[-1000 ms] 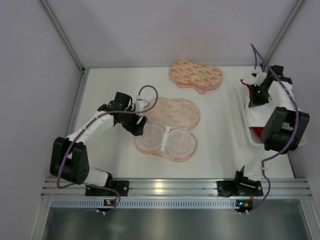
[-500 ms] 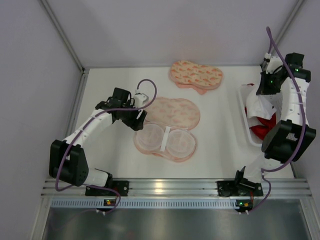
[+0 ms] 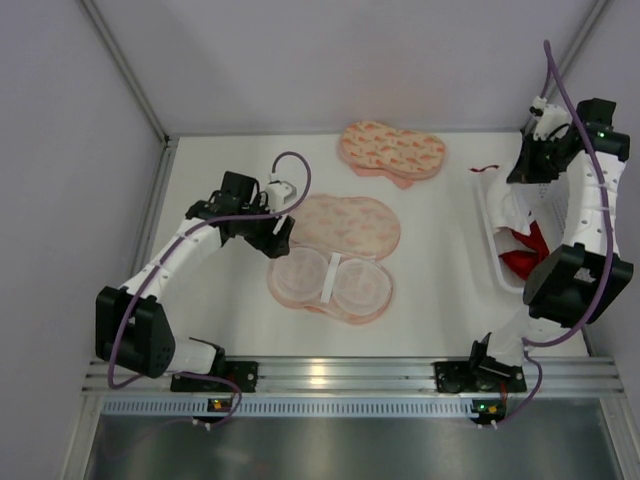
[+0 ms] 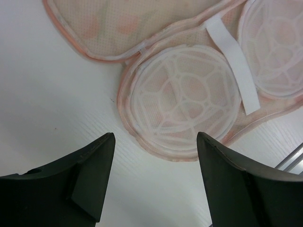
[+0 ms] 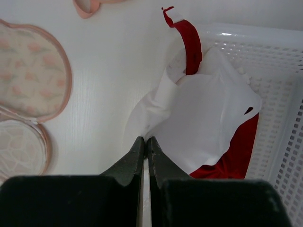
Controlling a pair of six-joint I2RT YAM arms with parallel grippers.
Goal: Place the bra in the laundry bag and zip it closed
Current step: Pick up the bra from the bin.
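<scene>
Top external: right pincer [image 5: 144, 141] has raised white cloth [image 5: 203, 113] higher.

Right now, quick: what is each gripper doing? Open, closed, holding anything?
Left gripper: open, holding nothing, above the open laundry bag.
Right gripper: closed, pinching a white cloth that hangs over the white basket.

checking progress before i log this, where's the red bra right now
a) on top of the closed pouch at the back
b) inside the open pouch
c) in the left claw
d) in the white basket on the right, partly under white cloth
d: the red bra lies in the white basket, partly under a white cloth, and the open laundry bag has nothing red in it.
</scene>
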